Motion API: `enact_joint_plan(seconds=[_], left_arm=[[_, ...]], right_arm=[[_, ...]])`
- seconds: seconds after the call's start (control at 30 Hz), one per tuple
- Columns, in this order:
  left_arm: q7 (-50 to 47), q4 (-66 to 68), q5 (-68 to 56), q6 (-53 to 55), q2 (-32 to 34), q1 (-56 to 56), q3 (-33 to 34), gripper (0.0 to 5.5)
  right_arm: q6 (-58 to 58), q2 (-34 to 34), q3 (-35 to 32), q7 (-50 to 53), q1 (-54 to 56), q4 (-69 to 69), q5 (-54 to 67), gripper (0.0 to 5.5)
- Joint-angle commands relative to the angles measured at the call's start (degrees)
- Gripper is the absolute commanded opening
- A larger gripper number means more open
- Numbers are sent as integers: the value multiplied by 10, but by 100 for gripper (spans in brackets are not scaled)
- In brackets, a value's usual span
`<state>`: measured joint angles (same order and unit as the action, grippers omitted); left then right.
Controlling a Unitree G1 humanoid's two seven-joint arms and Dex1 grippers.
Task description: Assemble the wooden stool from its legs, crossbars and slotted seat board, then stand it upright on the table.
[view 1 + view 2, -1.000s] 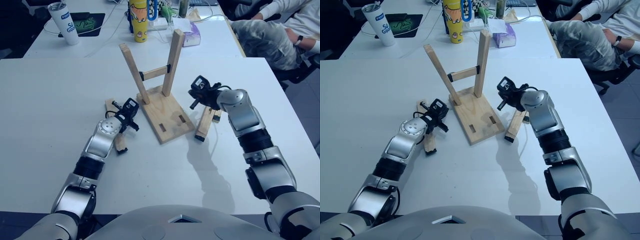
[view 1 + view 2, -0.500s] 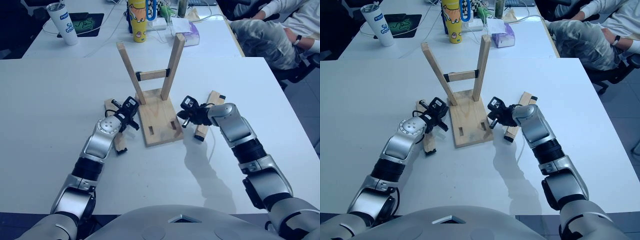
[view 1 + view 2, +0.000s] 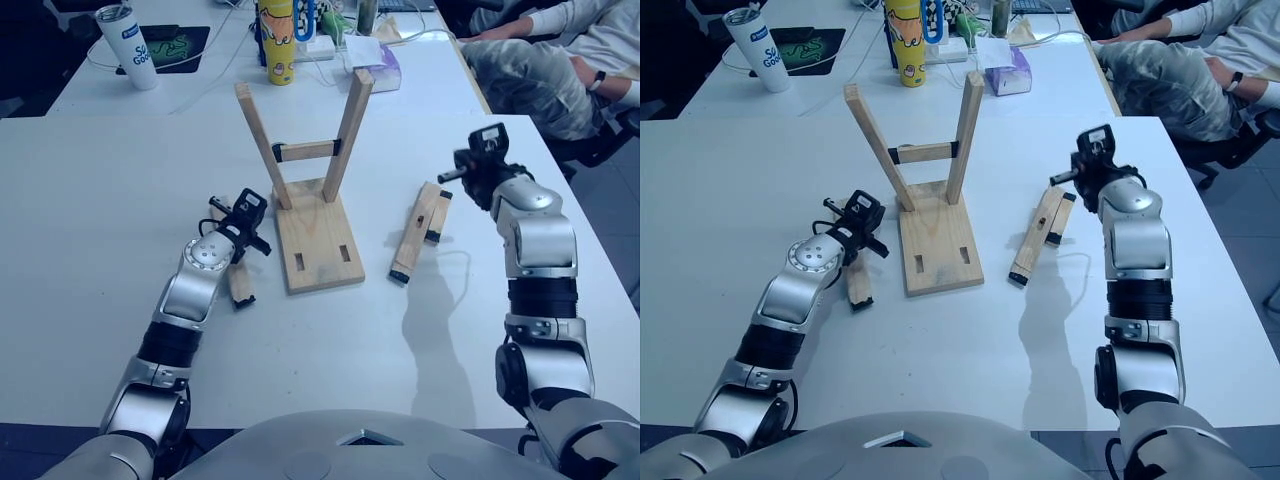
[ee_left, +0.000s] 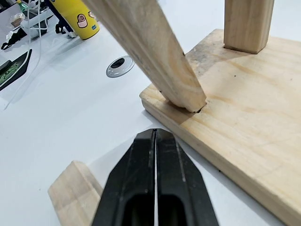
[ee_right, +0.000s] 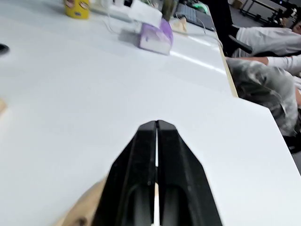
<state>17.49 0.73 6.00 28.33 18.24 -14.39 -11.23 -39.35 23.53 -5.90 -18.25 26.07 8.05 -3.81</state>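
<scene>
Near the left of the tabletop (image 3: 100, 200), a loose piece (image 3: 238, 283) of wood lies flat with the left forearm passing over it. If that arm swings, it could drag the piece askew or push it toward the near edge.

The left pincer (image 4: 155, 133) is closed on nothing. Its tip sits just beside the far-left corner of the board (image 3: 320, 235), near the foot of the left leg (image 3: 262, 140). A sideways nudge from there could lever that leg in its slot, or slide the board, since nothing pins it down.

The board lies flat mid-tabletop. Two legs joined by a crossbar (image 3: 305, 151) stand in its far slots, and the right leg (image 3: 348, 130) rises beside the left. The near slots (image 3: 300, 262) are empty. I judge the fitted frame only as secure as its press fit. Any knock high on a leg has a long lever and could tip it out. Pressing in the second frame without holding the board would likely make it skate.

Right of the board, apart from it, a loose leg and a separate short crossbar lie flat between the board and the right edge. They must first be joined with the loose leg at the left, and the frame lined up with both near slots at once. A skewed entry could jam one tenon and rack the standing frame.

The right pincer (image 5: 156, 126) is shut and empty, raised near the right edge beyond the leg and crossbar. If it comes down shut, it would shove the pieces away instead of taking them.
</scene>
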Motion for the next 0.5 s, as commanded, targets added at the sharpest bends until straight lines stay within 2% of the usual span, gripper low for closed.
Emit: enact_joint_plan(seconds=[0.03,0.5], left_arm=[[-3,-7,6,3,-3,3,1,5],[2,-8,7,3,1,0,1,5]], right_arm=[[-12,2,23,10,-28,24,-11,0],[-50,-27,100,-50,-37,20,24,0]])
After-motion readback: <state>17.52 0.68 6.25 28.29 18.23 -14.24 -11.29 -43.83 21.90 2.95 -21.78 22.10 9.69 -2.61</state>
